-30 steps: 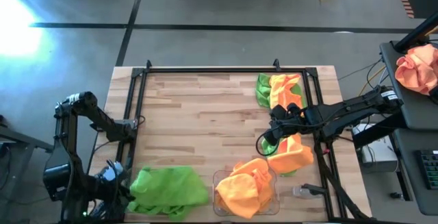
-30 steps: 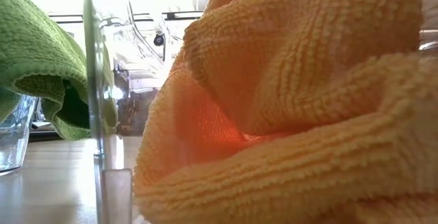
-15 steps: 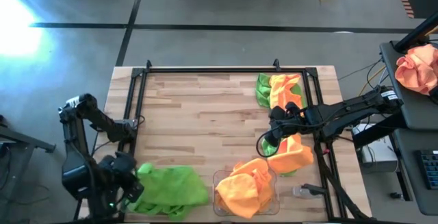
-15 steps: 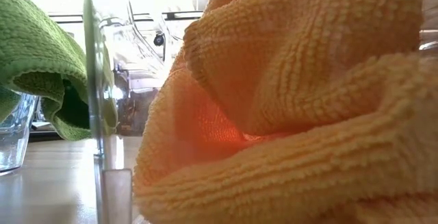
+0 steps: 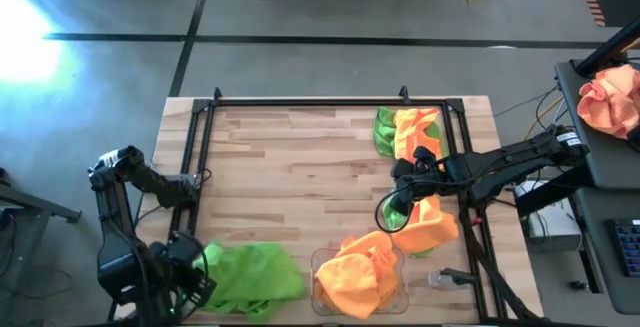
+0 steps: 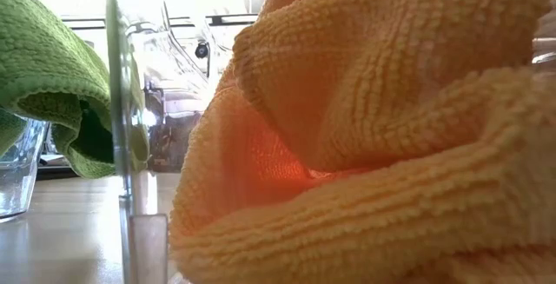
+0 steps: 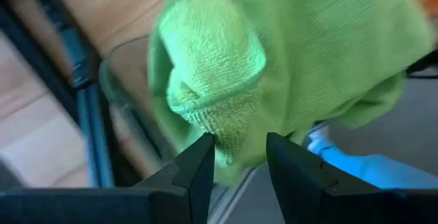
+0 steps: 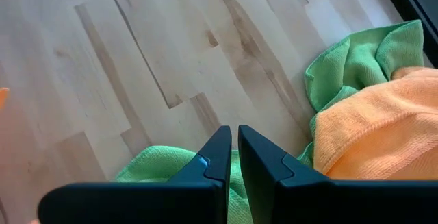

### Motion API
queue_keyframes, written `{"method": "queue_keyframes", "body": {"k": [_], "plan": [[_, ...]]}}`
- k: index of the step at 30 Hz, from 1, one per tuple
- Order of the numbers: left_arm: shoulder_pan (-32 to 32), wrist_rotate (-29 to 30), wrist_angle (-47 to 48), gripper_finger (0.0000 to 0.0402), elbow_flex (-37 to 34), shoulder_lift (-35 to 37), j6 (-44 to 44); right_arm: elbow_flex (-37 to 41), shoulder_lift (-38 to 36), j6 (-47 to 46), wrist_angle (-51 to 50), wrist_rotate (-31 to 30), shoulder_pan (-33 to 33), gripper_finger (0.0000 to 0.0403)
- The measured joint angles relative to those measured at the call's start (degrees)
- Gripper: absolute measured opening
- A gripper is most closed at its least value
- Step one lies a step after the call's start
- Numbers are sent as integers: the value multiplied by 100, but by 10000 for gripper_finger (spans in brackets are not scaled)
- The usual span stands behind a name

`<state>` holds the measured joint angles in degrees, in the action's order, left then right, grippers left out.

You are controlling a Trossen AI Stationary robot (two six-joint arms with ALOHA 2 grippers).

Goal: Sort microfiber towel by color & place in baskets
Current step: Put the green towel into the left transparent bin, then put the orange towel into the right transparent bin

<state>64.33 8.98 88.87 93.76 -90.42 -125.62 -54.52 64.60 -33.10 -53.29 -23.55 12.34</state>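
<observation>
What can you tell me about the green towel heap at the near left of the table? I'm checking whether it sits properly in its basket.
The green towel heap is bright lime microfiber, fuzzy and crumpled into folds. It fills and overflows a clear plastic basket, with one rolled fold draped over the rim. It lies at the table's near edge, left of the basket of orange towels. The left claw is open right at its hanging edge, gripping nothing.
</observation>
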Motion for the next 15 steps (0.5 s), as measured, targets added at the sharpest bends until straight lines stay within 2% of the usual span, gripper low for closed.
{"method": "queue_keyframes", "body": {"k": [4, 9, 15], "plan": [[-7, 301, -184, 118, 0, -77, 30, 0, 0, 13, -1, 1, 0, 22], [-37, 1460, -112, 118, 90, -51, 48, 0, 0, 18, -3, 0, 0, 22], [-228, 1515, 114, 118, 733, -49, 520, 0, 0, 55, -8, 1, 0, 22]]}}
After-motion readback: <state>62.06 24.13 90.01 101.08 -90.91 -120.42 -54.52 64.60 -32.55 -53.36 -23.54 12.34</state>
